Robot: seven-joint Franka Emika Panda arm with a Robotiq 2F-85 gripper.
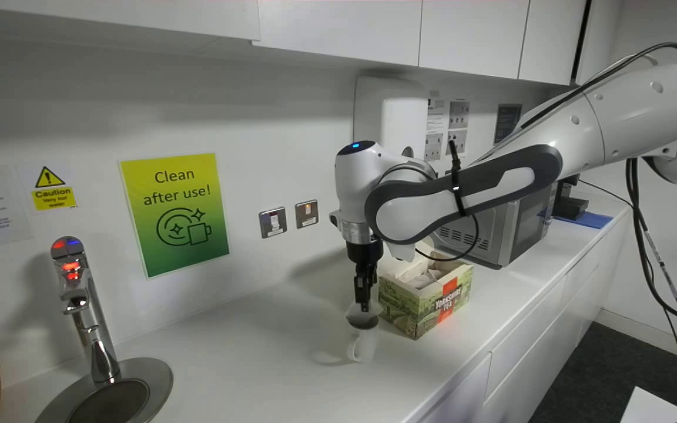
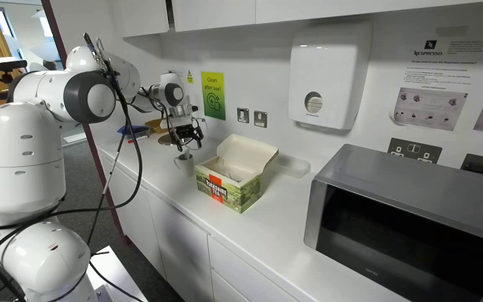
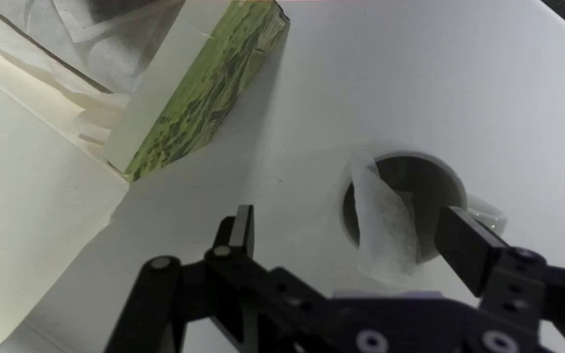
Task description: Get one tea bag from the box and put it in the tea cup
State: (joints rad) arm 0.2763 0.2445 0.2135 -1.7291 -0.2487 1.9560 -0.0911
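My pincer (image 3: pixel 345 211): released, pointing down above the white cup (image 2: pixel 188 167), the two fingers (image 3: pixel 464 235) standing well apart.
Tea bag (image 3: pixel 385 223): at the cup's mouth, between my fingers in the wrist view, part of it inside the rim and part lapping past; how it is seated I cannot fairly tell.
Cup: upright on the counter (image 1: pixel 244 364), handle to the left in both exterior views; in the wrist view my right finger overlaps its rim.
Tea carton (image 2: pixel 220 188): near the cup, on its right in both exterior views, lid (image 2: pixel 247 153) raised on the far side, pale bags (image 3: pixel 120 59) within; a strip of counter parts its green side from the cup.
Near edge: the counter's front edge (image 3: pixel 563 23) cuts the upper right corner of the wrist view, well apart from the cup.
Room to the left: in an exterior view open white counter stretches from the cup to the tap (image 1: pixel 87 320).
Room to the right: counter runs from the carton to the grey microwave (image 2: pixel 396 222).
Far side: a see-through tub (image 2: pixel 294 165) sits by the wall (image 2: pixel 262 75), right of the lid.
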